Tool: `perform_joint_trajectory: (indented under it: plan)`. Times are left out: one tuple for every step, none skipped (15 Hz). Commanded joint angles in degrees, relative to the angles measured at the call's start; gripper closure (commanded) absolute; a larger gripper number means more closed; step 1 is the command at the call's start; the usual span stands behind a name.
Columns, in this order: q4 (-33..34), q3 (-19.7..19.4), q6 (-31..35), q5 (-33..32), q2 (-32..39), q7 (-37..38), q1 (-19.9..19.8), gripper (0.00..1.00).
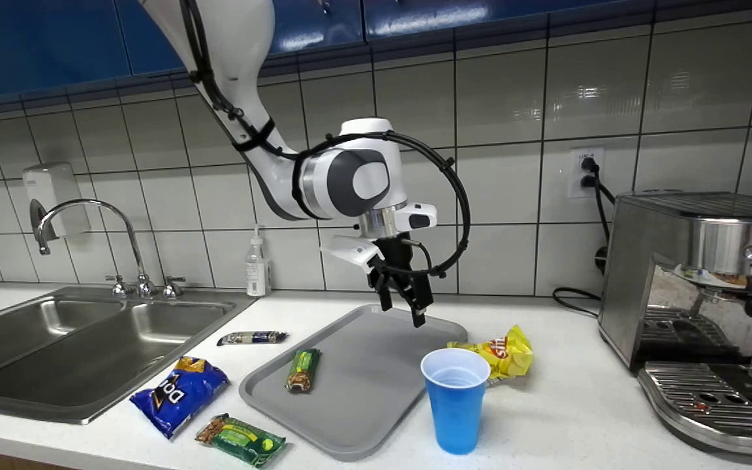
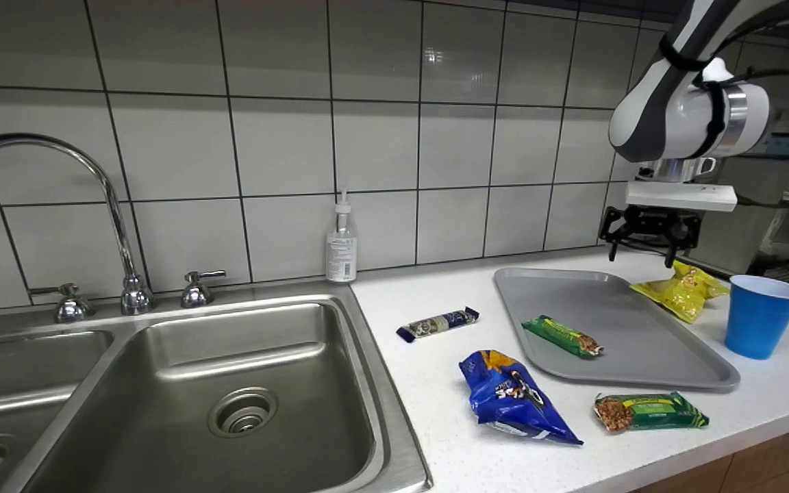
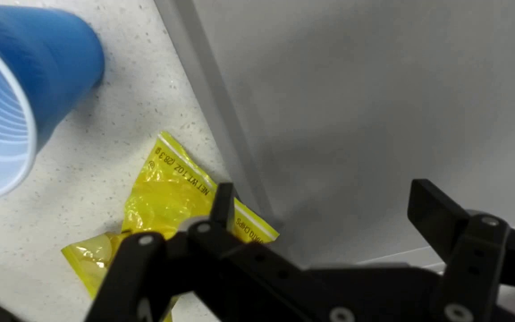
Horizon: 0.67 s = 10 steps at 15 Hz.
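Over the tray's rim [image 3: 201, 80], the yellow bag [image 3: 166, 199] points end-first.

Tool [image 2: 641, 262]: matt, hard surface.
Tray [image 1: 366, 362]: plastic-looking, smooth, matt.
Yellow bag [image 3: 166, 199]: glossy, crinkled film.
Blue bag [image 2: 512, 397]: glossy, creased film.
Cup [image 1: 457, 405]: smooth plastic, ribbed inside.
Counter [image 1: 559, 405]: smooth, low sheen.
Sink [image 2: 161, 438]: satin metal.
Faucet [image 2: 119, 219]: polished, mirror-bright metal.
Wall tiles [image 2: 281, 147]: smooth, glossy.
Coffee machine [image 1: 630, 281]: brushed-looking metal.
Lower cabinet [image 2: 761, 465]: wood-look, matt.
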Motion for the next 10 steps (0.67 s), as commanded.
perform_joint_trajectory:
  plan:
    - [-8.0,2.5,2.3,-1.5,-6.4,-7.4,-1.3,0.00]
    - [-9.5,2.8,2.6,-1.8,-7.3,-9.0,-1.2,0.00]
    - [-10.8,3.3,3.1,-1.9,-8.1,-10.6,-1.3,0.00]
    - [-12.0,3.7,3.6,-2.1,-8.8,-12.0,-1.2,0.00]
    - [-13.1,4.1,4.2,-2.3,-9.4,-13.1,-1.2,0.00]
    - [-14.2,4.5,4.7,-2.6,-10.1,-14.1,-1.0,0.00]
    - [-15.1,4.9,5.3,-2.6,-10.6,-15.0,-1.0,0.00]
    - [-16.1,5.2,6.2,-2.9,-11.1,-15.6,-0.8,0.00]
    - [-16.8,5.7,6.4,-2.9,-11.7,-16.7,-0.9,0.00]
    - [-13.5,5.2,5.0,-2.4,-8.5,-13.8,-0.8,0.00]
